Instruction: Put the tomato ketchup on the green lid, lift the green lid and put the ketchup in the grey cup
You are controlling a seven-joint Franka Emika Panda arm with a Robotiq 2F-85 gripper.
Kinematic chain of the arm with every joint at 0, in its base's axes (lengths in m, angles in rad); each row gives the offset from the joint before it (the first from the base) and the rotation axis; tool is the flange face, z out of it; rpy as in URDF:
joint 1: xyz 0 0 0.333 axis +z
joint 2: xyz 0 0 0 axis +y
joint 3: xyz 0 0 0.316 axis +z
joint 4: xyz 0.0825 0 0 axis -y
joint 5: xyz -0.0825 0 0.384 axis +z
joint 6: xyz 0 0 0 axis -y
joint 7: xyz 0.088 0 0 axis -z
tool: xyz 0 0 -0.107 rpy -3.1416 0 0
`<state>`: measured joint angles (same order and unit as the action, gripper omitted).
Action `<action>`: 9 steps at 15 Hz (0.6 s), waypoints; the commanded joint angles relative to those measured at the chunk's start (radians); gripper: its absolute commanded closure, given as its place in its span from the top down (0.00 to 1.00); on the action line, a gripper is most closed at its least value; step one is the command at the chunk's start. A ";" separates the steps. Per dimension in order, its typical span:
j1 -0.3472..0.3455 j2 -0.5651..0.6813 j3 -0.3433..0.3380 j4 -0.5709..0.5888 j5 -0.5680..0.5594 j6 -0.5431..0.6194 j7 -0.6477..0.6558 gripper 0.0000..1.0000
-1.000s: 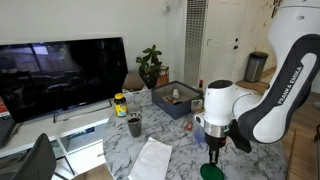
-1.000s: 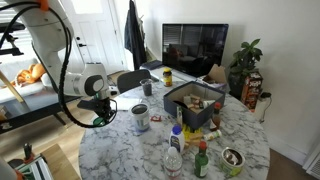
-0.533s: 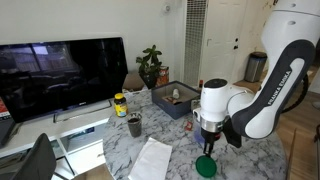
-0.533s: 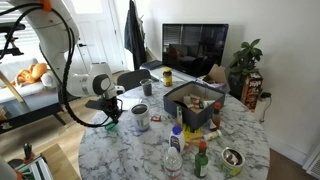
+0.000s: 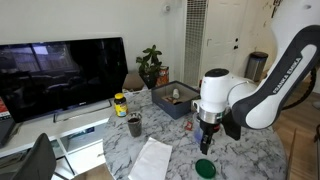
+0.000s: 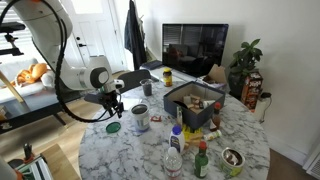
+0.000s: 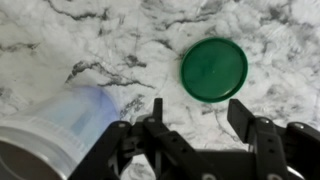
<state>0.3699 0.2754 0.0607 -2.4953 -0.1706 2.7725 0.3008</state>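
Oddly, a small red sachet shows near the box in the exterior views; nothing red on the lid (image 7: 214,68), whose green top looks bare in the wrist view. Something could be inside the cup (image 6: 141,117), but its mouth is blurred in the wrist view and too small elsewhere, so cannot tell.

- Lid lies flat on the marble counter (image 7: 60,40), just beside the grey cup and not touching it. Judged handy: a short carry from lid to cup for tipping.
- Cup upright, open end up, ready to receive.
- Gripper (image 7: 198,118) hangs above the counter, clear of the lid. Fingers (image 7: 240,115) spread wide, nothing between them, touching nothing.
- In an exterior view the lid (image 5: 204,168) sits almost straight below the gripper, a folded white cloth (image 5: 150,160) off to one side.
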 commanded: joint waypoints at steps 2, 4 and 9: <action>-0.069 -0.303 0.046 -0.127 0.040 -0.169 -0.031 1.00; -0.102 -0.414 0.052 -0.151 0.060 -0.232 -0.036 1.00; -0.180 -0.695 0.040 -0.198 0.096 -0.396 -0.057 1.00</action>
<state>0.2386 -0.2248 0.0899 -2.6175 -0.1170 2.4617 0.2833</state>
